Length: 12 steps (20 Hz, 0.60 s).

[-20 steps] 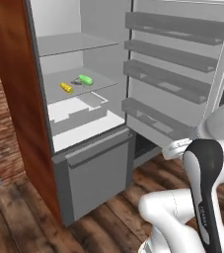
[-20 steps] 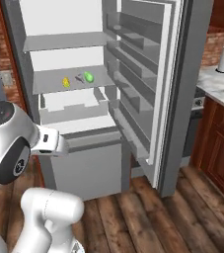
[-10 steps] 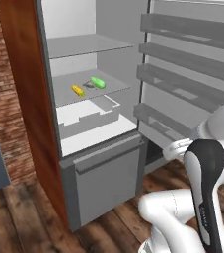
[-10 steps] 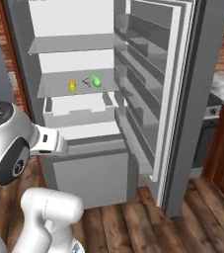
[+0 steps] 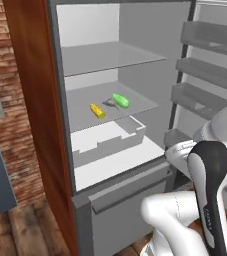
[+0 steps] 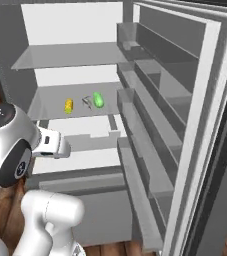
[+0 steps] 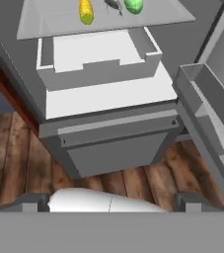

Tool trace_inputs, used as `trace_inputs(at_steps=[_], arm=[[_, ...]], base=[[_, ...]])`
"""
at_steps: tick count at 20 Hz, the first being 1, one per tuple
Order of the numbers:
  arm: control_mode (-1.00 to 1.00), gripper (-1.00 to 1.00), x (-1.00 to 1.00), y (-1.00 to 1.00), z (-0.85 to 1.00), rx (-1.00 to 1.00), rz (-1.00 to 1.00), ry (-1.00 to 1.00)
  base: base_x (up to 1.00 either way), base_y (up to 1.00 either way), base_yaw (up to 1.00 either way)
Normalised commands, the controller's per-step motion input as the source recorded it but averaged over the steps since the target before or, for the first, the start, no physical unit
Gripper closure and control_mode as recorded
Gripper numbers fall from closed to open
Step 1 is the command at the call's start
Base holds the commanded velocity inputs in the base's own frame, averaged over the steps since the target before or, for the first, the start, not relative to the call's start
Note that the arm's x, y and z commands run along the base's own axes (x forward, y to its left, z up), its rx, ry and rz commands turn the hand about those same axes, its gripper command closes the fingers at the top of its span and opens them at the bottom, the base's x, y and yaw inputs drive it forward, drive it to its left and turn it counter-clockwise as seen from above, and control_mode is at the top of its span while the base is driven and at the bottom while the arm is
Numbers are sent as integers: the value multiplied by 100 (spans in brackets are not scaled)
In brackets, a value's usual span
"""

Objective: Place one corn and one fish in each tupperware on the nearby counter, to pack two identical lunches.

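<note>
While the fridge stands open, the yellow corn (image 5: pixel 97 110) lies on the middle glass shelf (image 5: pixel 80 117), bumpy-kernelled; the green corn (image 5: pixel 120 100) lies at its two o'clock, smooth with paler ends. Between them sits a thin dark fish (image 5: pixel 109 104), too small to resolve. In my hand view, the cobs are cut off at twelve o'clock. My claw (image 7: pixel 111 201) stands spread wide, holding nothing, its tips barely visible.

yellow corn (image 5: pixel 97 110) sitting by green corn (image 5: pixel 120 100), dark-grey fish (image 5: pixel 109 104), grey fridge (image 5: pixel 110 55) looking plain, brown plank floor (image 7: pixel 15 163)
</note>
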Motion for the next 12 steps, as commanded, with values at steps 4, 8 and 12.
trace_inputs(at_steps=[4, 8, 12], arm=[[100, -100, 0, 0, 0, 0, 0, 0], [100, -100, 0, 0, 0, 0, 0, 0], [100, -100, 0, 0, 0, 0, 0, 0]], base=[[100, 2, 23], [95, 0, 24], [76, 5, 25]])
